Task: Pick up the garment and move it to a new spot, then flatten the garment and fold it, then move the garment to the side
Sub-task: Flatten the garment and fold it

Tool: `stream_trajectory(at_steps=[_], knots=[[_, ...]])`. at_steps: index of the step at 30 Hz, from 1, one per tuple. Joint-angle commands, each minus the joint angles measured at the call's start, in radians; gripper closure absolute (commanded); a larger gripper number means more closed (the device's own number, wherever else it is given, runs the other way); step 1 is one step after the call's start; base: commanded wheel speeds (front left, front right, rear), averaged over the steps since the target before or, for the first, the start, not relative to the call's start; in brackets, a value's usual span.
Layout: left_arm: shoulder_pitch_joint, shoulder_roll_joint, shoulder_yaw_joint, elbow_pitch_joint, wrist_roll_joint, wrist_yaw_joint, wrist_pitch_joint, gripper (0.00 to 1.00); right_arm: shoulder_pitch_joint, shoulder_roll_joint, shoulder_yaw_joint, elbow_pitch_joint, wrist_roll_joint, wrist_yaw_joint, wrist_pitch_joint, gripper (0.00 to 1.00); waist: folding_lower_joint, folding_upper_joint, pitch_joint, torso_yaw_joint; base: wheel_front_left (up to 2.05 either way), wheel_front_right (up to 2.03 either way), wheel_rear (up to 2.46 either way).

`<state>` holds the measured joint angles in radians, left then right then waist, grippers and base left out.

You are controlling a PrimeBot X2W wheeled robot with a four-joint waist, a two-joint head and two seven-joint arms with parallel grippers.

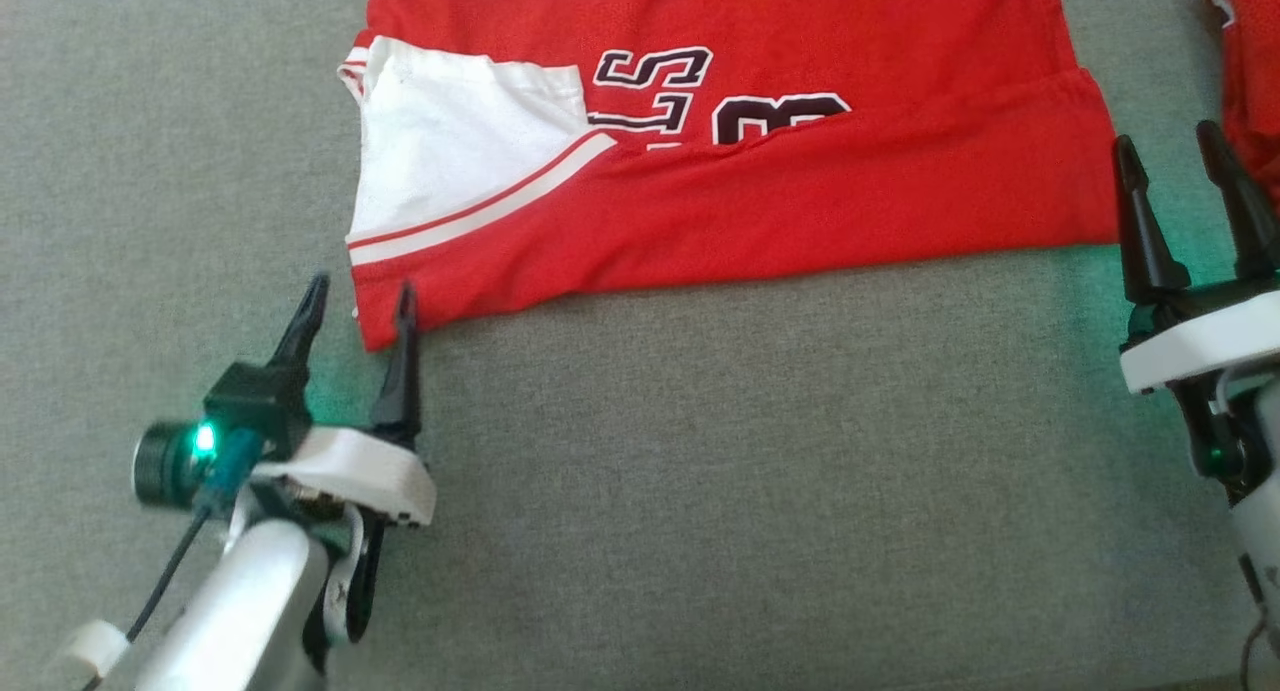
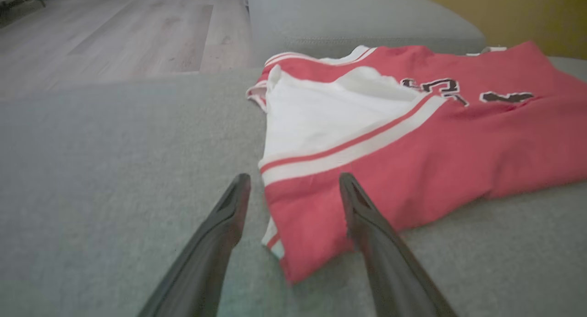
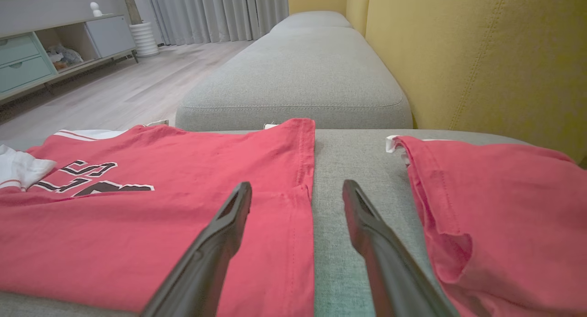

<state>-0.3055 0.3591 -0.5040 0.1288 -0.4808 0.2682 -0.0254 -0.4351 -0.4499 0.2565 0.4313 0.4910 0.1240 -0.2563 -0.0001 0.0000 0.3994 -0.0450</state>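
— where are your grippers?
— my left gripper (image 1: 362,289) is spread wide and holds nothing. it sits low over the grey seat cushion (image 1: 700,451), one finger on each side of the near left corner of the garment (image 1: 800,201). my right gripper (image 1: 1167,136) is released and empty too, at the garment's near right corner, with one finger over the hem and the other over bare cushion.
— and the garment itself?
— it lies spread on the cushion, red, with a white striped panel at its left end. a red layer covers the lower part of the black lettering (image 1: 655,81). to its right, across a strip of cushion, lies a second red garment (image 3: 495,193). beyond are another cushion (image 3: 298,69), the yellow backrest (image 3: 481,55) and a wooden floor (image 2: 114,32).
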Motion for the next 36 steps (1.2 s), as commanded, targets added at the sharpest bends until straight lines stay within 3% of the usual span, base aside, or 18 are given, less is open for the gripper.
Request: stream_trajectory(at_steps=[1,5,13,14,17,18,21,24,36], knots=[[-0.002,0.012,0.055,-0.017,-0.018,0.021,0.009,0.00,0.024,-0.010,0.003,-0.027,-0.007,0.007,-0.005,0.00,0.0001,0.0000,-0.004,0.002,0.00,0.00,0.00],[0.037,-0.001,0.062,0.007,-0.049,0.040,0.033,0.00,0.036,-0.008,0.001,-0.023,-0.012,0.007,-0.005,0.00,0.0001,0.0000,-0.011,0.007,0.00,0.00,0.00],[0.027,-0.006,0.023,0.057,-0.055,0.012,0.076,0.00,0.039,-0.002,0.011,-0.017,-0.016,0.007,-0.005,0.00,0.0001,0.0000,-0.016,0.013,0.00,0.00,0.00],[0.022,-0.005,0.018,0.062,-0.055,0.005,0.077,0.05,0.039,-0.002,0.012,-0.016,-0.016,0.007,-0.005,0.00,0.0001,0.0000,-0.017,0.013,0.00,0.00,0.00],[0.009,-0.004,-0.004,0.071,-0.062,-0.037,0.089,0.84,0.041,-0.003,0.019,-0.011,-0.014,0.007,-0.005,0.00,0.0001,0.0000,-0.020,0.014,0.00,0.00,0.00],[0.006,-0.004,-0.016,0.068,-0.068,-0.060,0.095,1.00,0.041,-0.003,0.020,-0.008,-0.012,0.007,-0.005,0.00,0.0001,0.0000,-0.022,0.014,0.00,0.00,0.00],[-0.002,-0.002,-0.040,0.064,-0.088,-0.114,0.113,1.00,0.045,-0.005,0.017,0.002,-0.008,0.007,-0.005,0.00,0.0001,0.0000,-0.027,0.017,0.00,0.00,0.00],[-0.012,0.008,-0.048,0.067,-0.084,-0.125,0.122,1.00,0.049,-0.006,0.014,0.011,-0.006,0.007,-0.005,0.00,0.0001,0.0000,-0.032,0.020,0.00,0.00,0.00],[-0.022,0.069,-0.005,-0.008,-0.053,-0.084,0.076,1.00,0.036,-0.009,0.067,0.149,0.082,0.007,-0.005,0.00,0.0001,0.0000,-0.038,0.041,0.00,0.00,0.00]])
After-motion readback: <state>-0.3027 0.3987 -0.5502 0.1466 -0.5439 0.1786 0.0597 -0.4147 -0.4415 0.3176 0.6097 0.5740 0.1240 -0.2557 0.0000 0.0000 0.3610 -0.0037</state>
